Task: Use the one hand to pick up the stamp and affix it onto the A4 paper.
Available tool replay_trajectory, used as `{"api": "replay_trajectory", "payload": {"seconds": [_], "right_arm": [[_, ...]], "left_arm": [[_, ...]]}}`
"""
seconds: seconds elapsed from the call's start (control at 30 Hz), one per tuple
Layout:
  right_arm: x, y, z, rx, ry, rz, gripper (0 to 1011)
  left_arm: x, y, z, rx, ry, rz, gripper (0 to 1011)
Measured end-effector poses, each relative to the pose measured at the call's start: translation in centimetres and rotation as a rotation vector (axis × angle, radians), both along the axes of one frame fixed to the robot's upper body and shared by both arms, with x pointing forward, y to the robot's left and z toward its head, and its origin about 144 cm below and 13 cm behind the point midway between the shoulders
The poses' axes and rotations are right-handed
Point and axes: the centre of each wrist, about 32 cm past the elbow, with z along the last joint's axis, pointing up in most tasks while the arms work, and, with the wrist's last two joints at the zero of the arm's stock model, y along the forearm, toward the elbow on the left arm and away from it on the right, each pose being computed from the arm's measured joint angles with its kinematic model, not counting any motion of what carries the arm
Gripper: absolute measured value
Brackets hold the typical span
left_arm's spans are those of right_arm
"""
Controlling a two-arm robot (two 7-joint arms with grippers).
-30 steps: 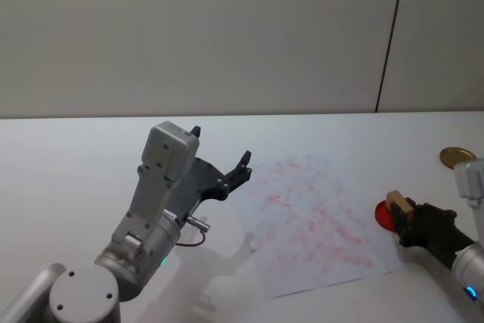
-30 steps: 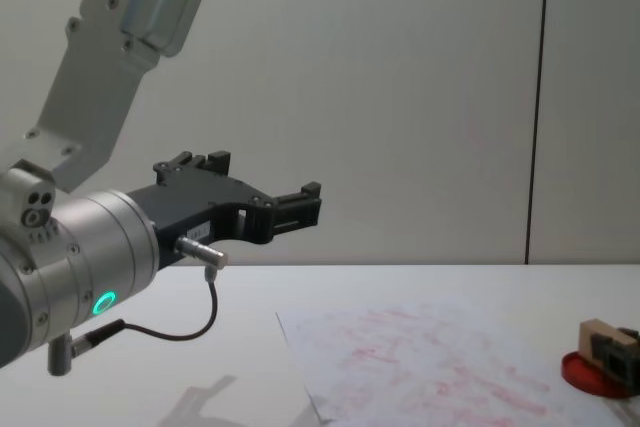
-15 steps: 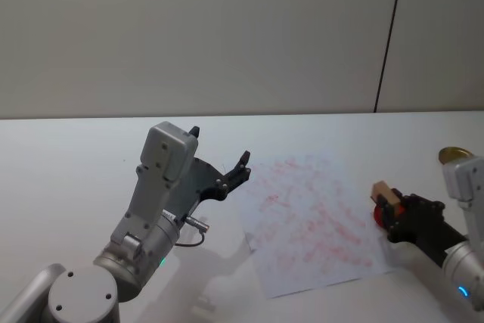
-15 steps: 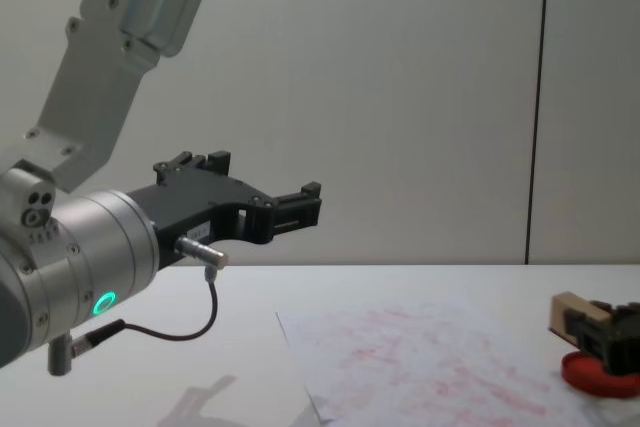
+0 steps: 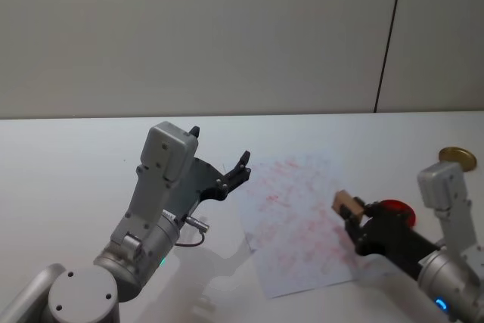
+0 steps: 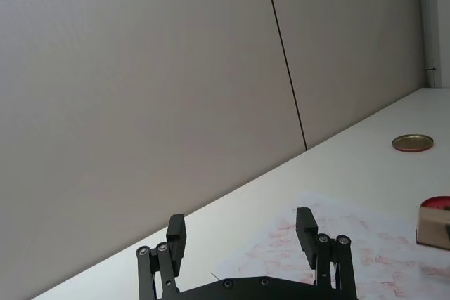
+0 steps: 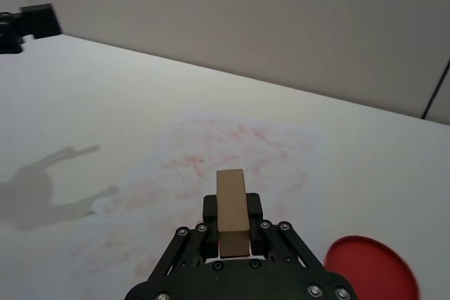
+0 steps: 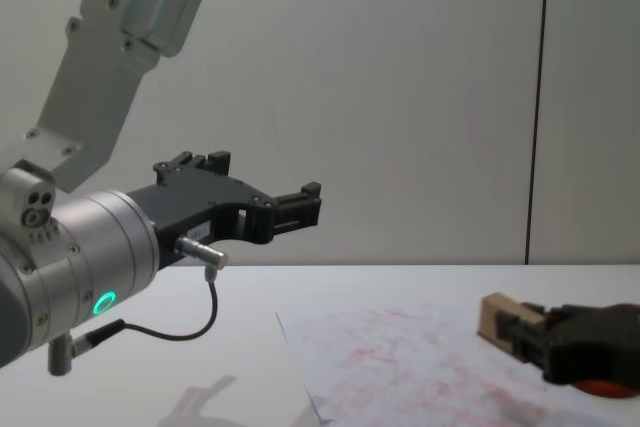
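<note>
Stamp [image 5: 345, 203]: a small light-tan wooden block, rectangular, plain smooth faces. I am seeing it clamped across its short sides between the black jaws of the right gripper [image 5: 352, 213]. The jaws are closing tight on the block, and a smaller part of its length is sticking out ahead of them. In the right wrist view the stamp [image 7: 232, 209] is standing out past the fingertips [image 7: 211, 209].

From the chest camera the stamp [image 8: 494, 315] is hanging a little above the table, over the right part of the A4 paper [image 8: 400, 357]. I am not seeing it touch the sheet.

The A4 paper [image 5: 295, 217] is lying flat, white and thin. Faint smudged pink-red prints are covering most of its face.

Just off the paper's right edge, a flat round red disc [image 5: 397, 209] is sitting on the table, partly behind the right gripper. I am seeing nothing lying in it. Farther back on the right, a small round gold-coloured lid [image 5: 457, 157] is resting on its own.

The left gripper [image 5: 221, 149] is hanging raised over the table [image 5: 60, 164] beside the paper's left edge. Its two black jaws are spread wide and gripping nothing. The table is matte white and smooth.
</note>
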Motion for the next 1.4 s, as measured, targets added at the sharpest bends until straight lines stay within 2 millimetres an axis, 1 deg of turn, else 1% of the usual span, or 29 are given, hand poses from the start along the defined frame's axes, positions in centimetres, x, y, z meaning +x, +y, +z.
{"api": "replay_trajectory", "payload": {"seconds": [0.4,0.7,1.1,1.4], "right_arm": [[-1.4,1.9,-0.6,0.019,0.035,0.102,220],[-2.0,3.0,-1.3,0.01,0.057,0.144,220],[-2.1,3.4,-2.3,-0.023,0.091,0.158,220],[-1.8,3.6,-2.6,-0.039,0.11,0.168,220]], "left_arm": [[0.0,0.0,0.0,0.0,0.0,0.0,993],[0.0,0.0,0.0,0.0,0.0,0.0,993],[0.0,0.0,0.0,0.0,0.0,0.0,993],[0.0,0.0,0.0,0.0,0.0,0.0,993]]}}
